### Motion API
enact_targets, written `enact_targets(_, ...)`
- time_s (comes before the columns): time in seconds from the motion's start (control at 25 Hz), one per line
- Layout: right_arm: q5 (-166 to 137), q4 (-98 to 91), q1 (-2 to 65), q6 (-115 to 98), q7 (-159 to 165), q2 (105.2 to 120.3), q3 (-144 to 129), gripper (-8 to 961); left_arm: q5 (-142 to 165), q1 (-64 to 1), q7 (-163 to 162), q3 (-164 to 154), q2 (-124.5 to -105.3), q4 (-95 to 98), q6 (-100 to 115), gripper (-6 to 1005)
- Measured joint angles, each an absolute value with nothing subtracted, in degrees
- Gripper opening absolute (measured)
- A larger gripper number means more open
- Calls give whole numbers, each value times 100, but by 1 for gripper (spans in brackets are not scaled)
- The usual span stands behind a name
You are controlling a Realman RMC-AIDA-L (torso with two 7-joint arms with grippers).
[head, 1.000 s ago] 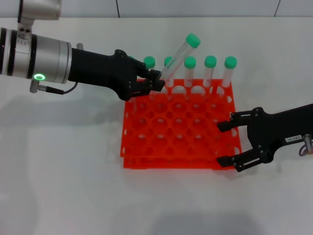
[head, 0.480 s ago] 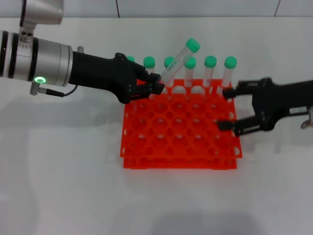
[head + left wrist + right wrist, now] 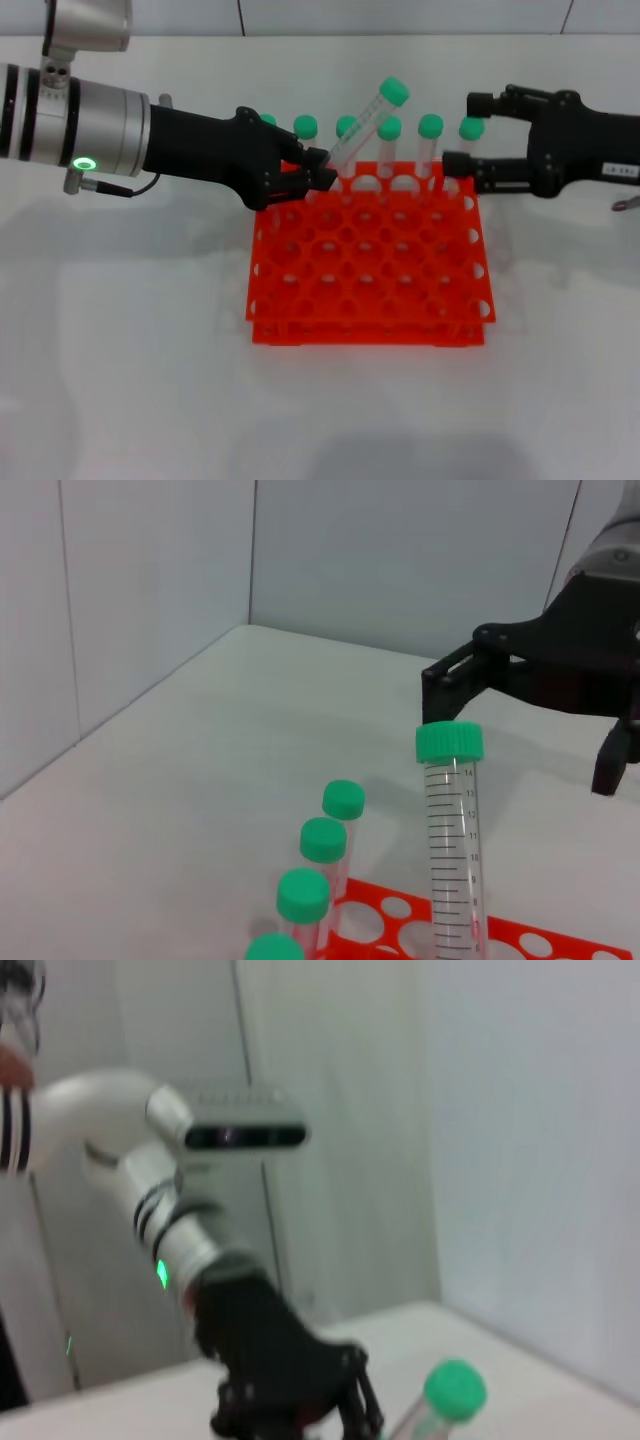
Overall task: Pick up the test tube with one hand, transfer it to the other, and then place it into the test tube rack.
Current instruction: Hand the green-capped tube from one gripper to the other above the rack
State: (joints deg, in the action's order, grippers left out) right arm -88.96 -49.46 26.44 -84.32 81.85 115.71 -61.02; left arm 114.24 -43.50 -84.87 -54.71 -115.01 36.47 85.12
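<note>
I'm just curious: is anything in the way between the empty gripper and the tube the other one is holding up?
No. The right gripper, open, sits beside upright tubes in the rack's back row. The held test tube in the left gripper tilts above them.

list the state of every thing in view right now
test tube: capped, tilted, lower end clamped in the left gripper, above the rack's back row
left gripper: shut on the test tube
right gripper: open, empty, at the rack's back right corner, apart from the test tube
test tube rack: flat on the table, most holes empty
other tubes: capped, upright in the back row
</note>
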Motion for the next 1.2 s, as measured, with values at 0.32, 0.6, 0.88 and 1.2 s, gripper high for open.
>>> enact_targets(0.32, -7277, -3226, 2909, -8372, 7010, 11589, -6430, 858, 11389, -4350, -8427, -5449, -11522, 3659, 8501, 199)
enact_targets(0.6, -5820, -2111, 3232, -8408, 6406, 11618, -7235, 857, 11380, -4393, -8411, -5453, -11532, 3659, 8498, 200)
enact_targets(0.88, -4947, -1827, 3340, -8261, 6254, 11619, -7988, 857, 11374, -4403, -8371, -5465, -11586, 3661, 8499, 200)
enact_targets(1.2, -4097, -1837, 3357, -8132, 6060, 11619, -8859, 856, 11375, -4404, -8375, -5476, -11595, 3658, 8499, 199)
